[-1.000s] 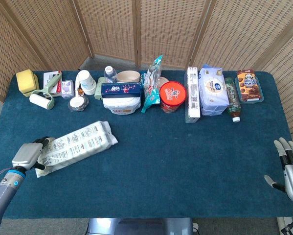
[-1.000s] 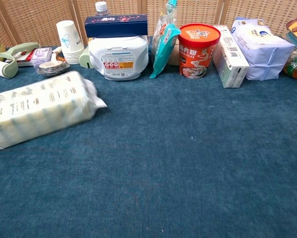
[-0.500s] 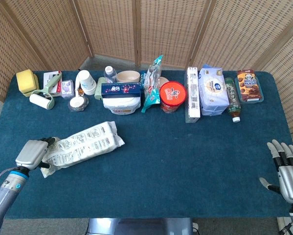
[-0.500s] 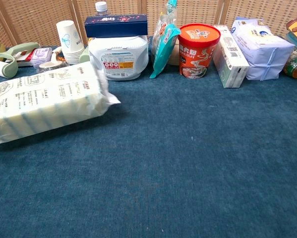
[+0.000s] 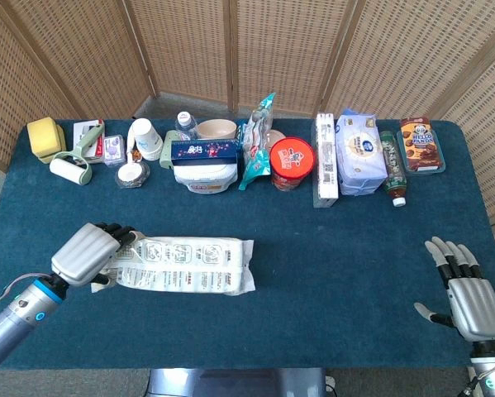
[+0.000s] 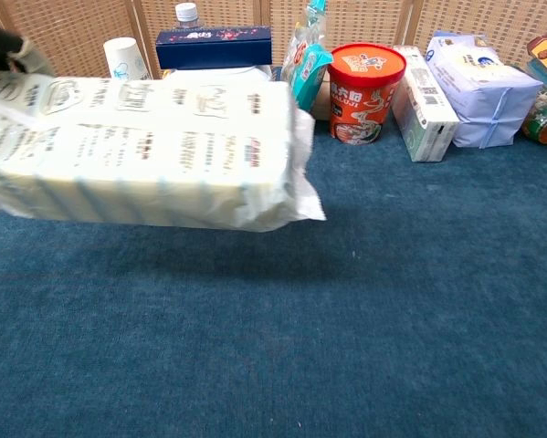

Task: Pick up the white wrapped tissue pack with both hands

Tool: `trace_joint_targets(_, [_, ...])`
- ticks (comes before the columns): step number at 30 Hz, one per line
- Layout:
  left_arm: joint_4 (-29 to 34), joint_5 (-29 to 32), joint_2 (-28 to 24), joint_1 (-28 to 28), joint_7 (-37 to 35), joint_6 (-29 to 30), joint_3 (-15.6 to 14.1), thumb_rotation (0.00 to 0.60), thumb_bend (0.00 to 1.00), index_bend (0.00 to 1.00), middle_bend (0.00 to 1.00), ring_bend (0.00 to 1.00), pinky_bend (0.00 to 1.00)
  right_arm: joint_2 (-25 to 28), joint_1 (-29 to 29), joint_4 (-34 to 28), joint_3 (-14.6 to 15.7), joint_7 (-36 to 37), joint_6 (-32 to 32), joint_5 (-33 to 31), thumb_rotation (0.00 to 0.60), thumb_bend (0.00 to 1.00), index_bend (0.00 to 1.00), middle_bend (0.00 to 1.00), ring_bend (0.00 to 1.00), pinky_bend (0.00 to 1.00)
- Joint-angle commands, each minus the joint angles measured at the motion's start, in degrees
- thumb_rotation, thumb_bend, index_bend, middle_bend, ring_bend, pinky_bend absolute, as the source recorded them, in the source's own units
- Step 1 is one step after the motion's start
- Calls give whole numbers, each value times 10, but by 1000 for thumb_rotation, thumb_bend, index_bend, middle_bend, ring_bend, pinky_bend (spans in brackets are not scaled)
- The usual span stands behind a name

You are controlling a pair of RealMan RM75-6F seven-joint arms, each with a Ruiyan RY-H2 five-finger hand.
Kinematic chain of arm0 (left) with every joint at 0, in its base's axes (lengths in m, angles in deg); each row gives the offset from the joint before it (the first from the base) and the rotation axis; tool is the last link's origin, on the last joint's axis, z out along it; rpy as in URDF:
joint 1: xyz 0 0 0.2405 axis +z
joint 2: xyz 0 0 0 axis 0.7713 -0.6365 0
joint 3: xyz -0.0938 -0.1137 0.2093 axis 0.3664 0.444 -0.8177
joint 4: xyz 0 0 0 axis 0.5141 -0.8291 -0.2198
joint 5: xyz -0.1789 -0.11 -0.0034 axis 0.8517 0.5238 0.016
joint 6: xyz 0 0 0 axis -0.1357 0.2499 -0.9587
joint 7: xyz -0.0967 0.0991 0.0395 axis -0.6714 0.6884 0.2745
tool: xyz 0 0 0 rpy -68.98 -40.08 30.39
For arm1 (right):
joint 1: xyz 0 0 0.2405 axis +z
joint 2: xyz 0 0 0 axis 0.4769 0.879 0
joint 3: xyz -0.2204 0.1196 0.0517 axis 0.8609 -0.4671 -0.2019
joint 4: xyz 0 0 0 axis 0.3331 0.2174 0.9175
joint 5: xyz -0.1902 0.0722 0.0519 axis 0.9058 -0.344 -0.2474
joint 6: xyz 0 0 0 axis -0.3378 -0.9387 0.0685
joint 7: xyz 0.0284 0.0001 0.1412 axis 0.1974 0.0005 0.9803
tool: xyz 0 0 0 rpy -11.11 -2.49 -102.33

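Note:
The white wrapped tissue pack (image 5: 187, 265) is a long plastic-wrapped block with small print on it. My left hand (image 5: 88, 253) grips its left end and holds it off the blue table, lying roughly level. In the chest view the tissue pack (image 6: 154, 151) fills the upper left and casts a shadow on the cloth below. A dark fingertip (image 6: 1, 41) shows at its top left corner. My right hand (image 5: 462, 288) hovers open at the table's right front edge, fingers spread, far from the pack.
A row of goods lines the back of the table (image 5: 330, 265): paper cups (image 5: 146, 138), a white tub under a blue box (image 5: 204, 162), a red noodle cup (image 5: 292, 163), white boxes (image 5: 326, 159), a wipes pack (image 5: 359, 151), a bottle (image 5: 392, 167).
My left hand has lifted the pack off the table and swung it rightward toward the middle, turning it level. My right hand has moved a little inward.

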Motion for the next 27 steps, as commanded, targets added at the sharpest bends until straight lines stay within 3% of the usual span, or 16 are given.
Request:
trace_joint_targets(1, [45, 52, 16, -42, 72, -43, 33, 600, 157, 435, 467, 465, 635, 20, 26, -54, 0, 3, 50, -12, 600, 0, 0, 0, 0, 0])
trace_joint_targets(14, [92, 252, 129, -135, 273, -66, 77, 600, 156, 432, 465, 462, 635, 64, 76, -187, -4, -46, 128, -37, 600, 0, 0, 0, 0, 0])
trace_joint_targets(27, [103, 393, 221, -215, 370, -13, 94, 600, 156, 429, 465, 462, 635, 23, 99, -218, -12, -127, 141, -83, 600, 0, 0, 0, 0, 0])
